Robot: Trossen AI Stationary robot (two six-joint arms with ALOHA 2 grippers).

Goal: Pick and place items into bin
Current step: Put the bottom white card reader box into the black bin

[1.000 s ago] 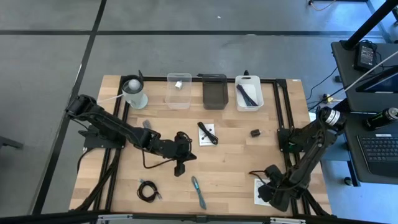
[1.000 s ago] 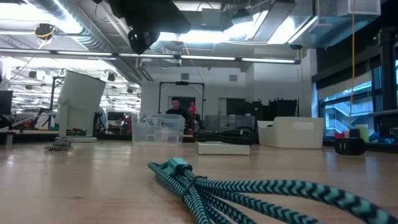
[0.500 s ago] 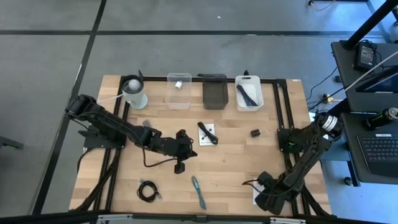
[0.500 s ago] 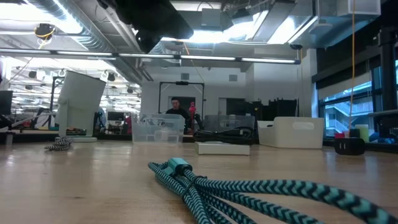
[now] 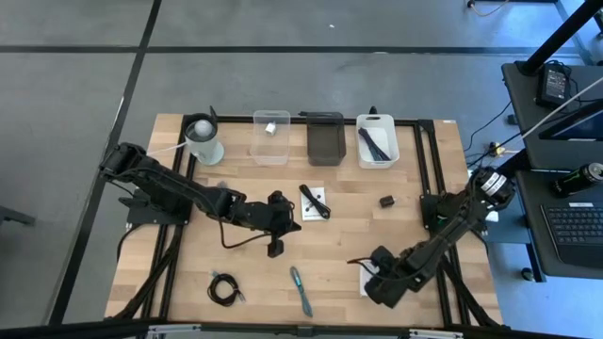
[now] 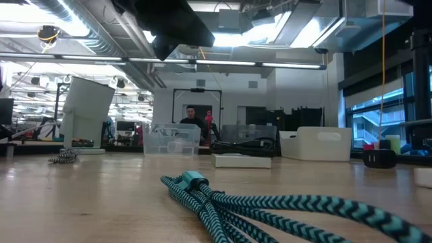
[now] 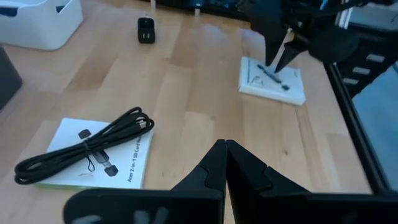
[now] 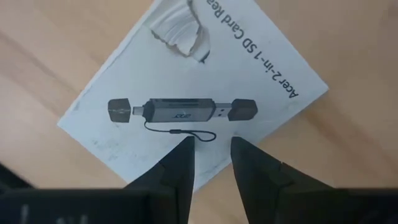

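Observation:
My right gripper [image 5: 377,281] stands near the table's near right corner, fingers a little apart, pointing down onto a white card reader box [image 8: 193,93], also seen in the left wrist view [image 7: 273,79]. My left gripper [image 7: 225,149] is shut and hovers over mid table [image 5: 275,247], just near of a white card bearing a black cable [image 5: 313,202]. A teal braided cable [image 5: 300,290] and a black coiled cable [image 5: 222,288] lie flat near the near edge. A small black adapter [image 5: 386,201] sits right of centre. My right gripper comes from above, pointing down, with both fingertips [image 8: 180,155] on the printed top face of the card reader box [image 8: 211,127], near one long edge. The fingers stay narrowly apart and pinch nothing. The box lies flat on the table.
Three bins stand in a row at the far edge: clear [image 5: 270,137], dark [image 5: 325,138] and white [image 5: 377,141]. A white round lamp [image 5: 203,139] is left of them. Bare wood lies between the two grippers. A person shows far behind the table [image 6: 191,115].
My right gripper has moved toward the table's left along the near edge, and the white box under its fingertips has slid left with it, coming into the low view at its right edge. My left gripper has drifted slightly toward the far edge.

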